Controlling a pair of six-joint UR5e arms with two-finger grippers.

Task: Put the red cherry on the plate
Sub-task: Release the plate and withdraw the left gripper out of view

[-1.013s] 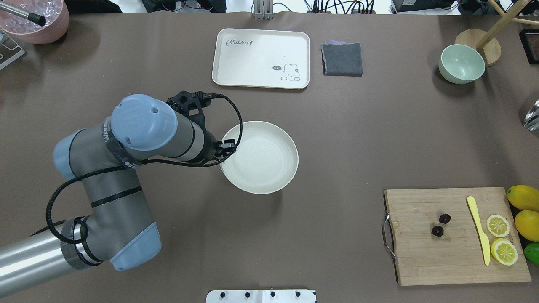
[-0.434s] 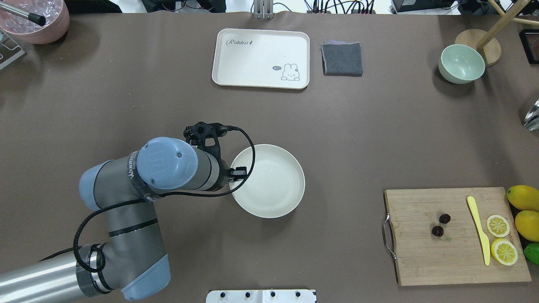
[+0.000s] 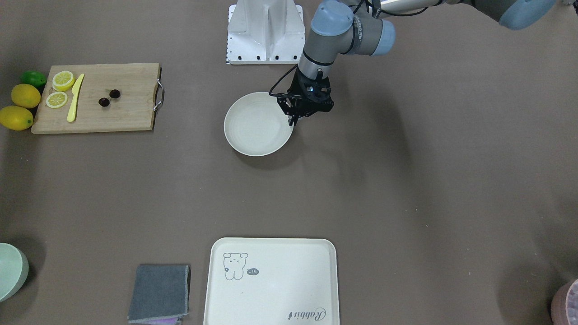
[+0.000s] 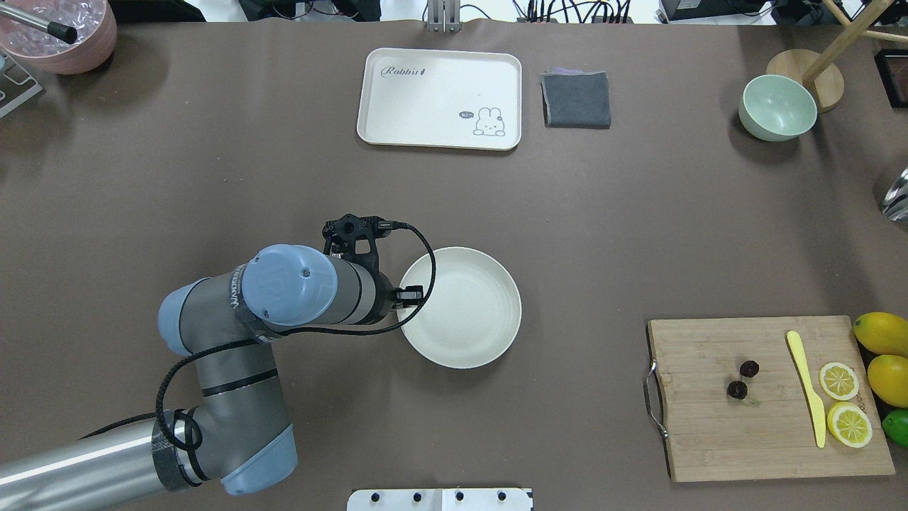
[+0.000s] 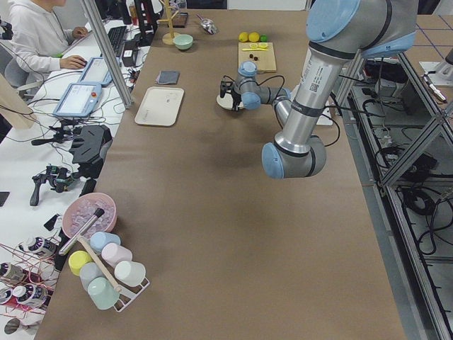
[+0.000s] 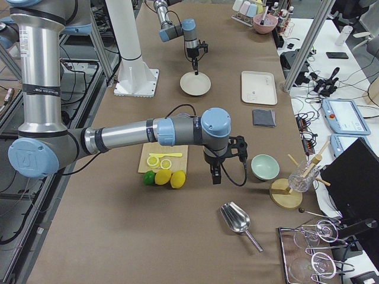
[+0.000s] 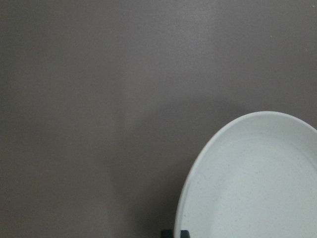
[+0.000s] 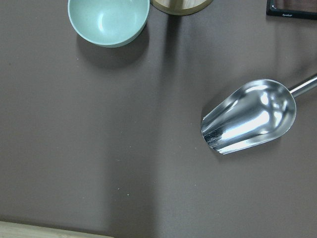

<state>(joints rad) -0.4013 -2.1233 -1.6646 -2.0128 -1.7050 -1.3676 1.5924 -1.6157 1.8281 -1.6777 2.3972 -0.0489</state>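
Note:
The red cherry, two dark balls on a thin stem, lies on the wooden cutting board at the near right; it also shows in the front-facing view. The cream plate sits mid-table. My left gripper is shut on the plate's left rim; in the left wrist view the fingertips pinch the plate's edge. My right gripper hangs beyond the board, above bare table near a green bowl; whether it is open or shut I cannot tell.
On the board lie a yellow knife and two lemon slices. Whole lemons and a lime sit at its right edge. A rabbit tray, grey cloth and green bowl stand far back. A metal scoop lies at the right end.
My left arm has drawn the plate to the right and nearer the robot, its grip on the rim unchanged. The cherry and board have not moved.

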